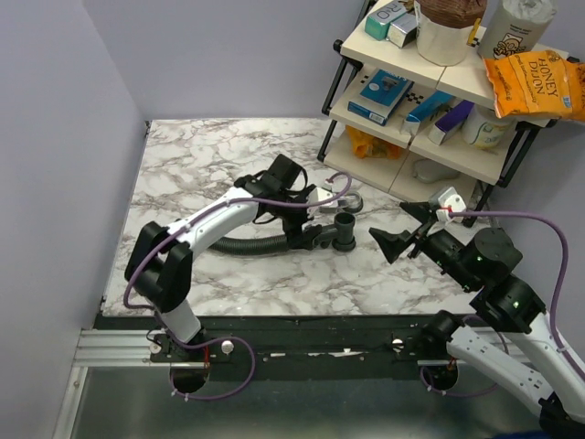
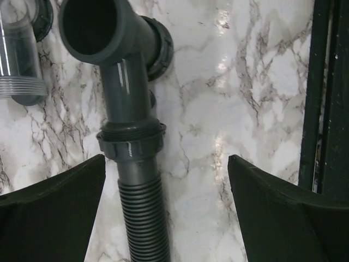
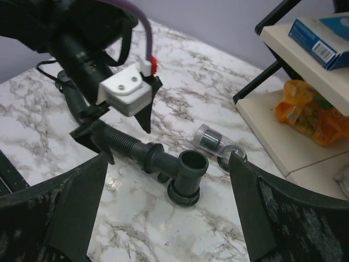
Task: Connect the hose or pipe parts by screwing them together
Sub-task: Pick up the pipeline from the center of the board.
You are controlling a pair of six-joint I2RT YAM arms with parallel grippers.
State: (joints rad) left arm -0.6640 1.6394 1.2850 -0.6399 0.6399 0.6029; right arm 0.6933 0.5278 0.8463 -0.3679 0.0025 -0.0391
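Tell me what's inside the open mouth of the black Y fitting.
The mouth of the Y fitting shows only a dark, hollow bore, with nothing visibly lodged near the rim. Deeper down it is in shadow, so the bottom cannot be seen.

My left pincer is spread wide, and the ribbed hose runs between its fingers, nearer the left one. A strip of bare bench lies free between the hose and the right finger. Straight ahead the Y fitting blocks the way, with the clear end piece to its left. Far right, a black bar bounds the bench. My right pincer hangs spread over free marble. Ahead sits the fitting, ahead-left the left arm, and to the right the shelf rack walls that side.
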